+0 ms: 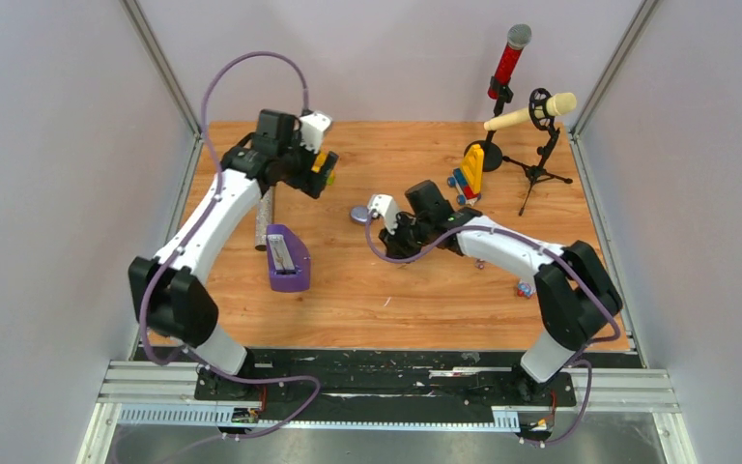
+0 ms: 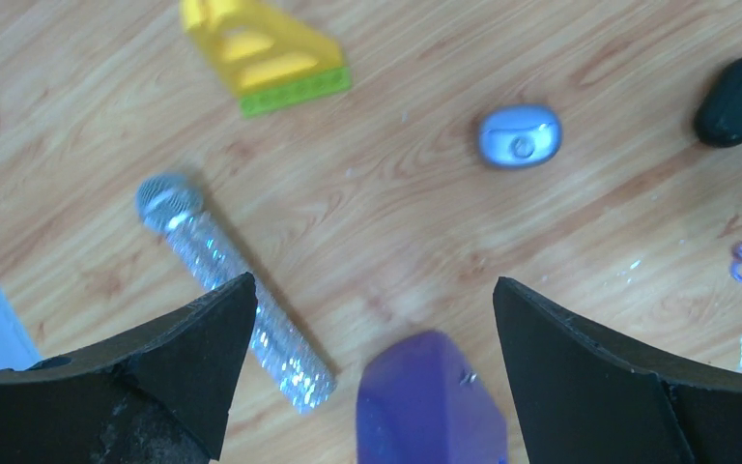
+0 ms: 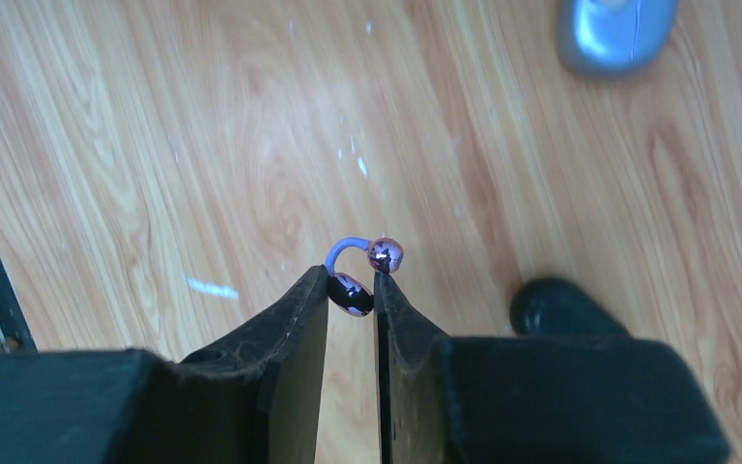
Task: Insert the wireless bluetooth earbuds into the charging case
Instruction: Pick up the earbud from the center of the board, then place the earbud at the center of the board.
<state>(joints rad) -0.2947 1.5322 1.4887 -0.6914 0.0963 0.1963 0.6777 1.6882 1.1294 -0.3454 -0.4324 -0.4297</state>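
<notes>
Three microphones are counted: glitter microphone [image 1: 265, 222], red microphone [image 1: 508, 58], cream microphone [image 1: 531, 111]. Two pebble-shaped cases are seen beyond the left jaws: blue-grey case [image 2: 519, 136], black case [image 2: 736, 101]. One earbud [image 3: 351, 293] is pinched between the right jaws.

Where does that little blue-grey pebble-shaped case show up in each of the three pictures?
Top external: the blue-grey case lies near the middle of the table.
Left wrist: upper right of centre, to the right of the yellow toy.
Right wrist: cut off at the top right corner.
Shared landmark: the purple-looped earbud pinched in the right claw. It also shows at the left wrist view's right edge, but the top view does not show it.
</notes>
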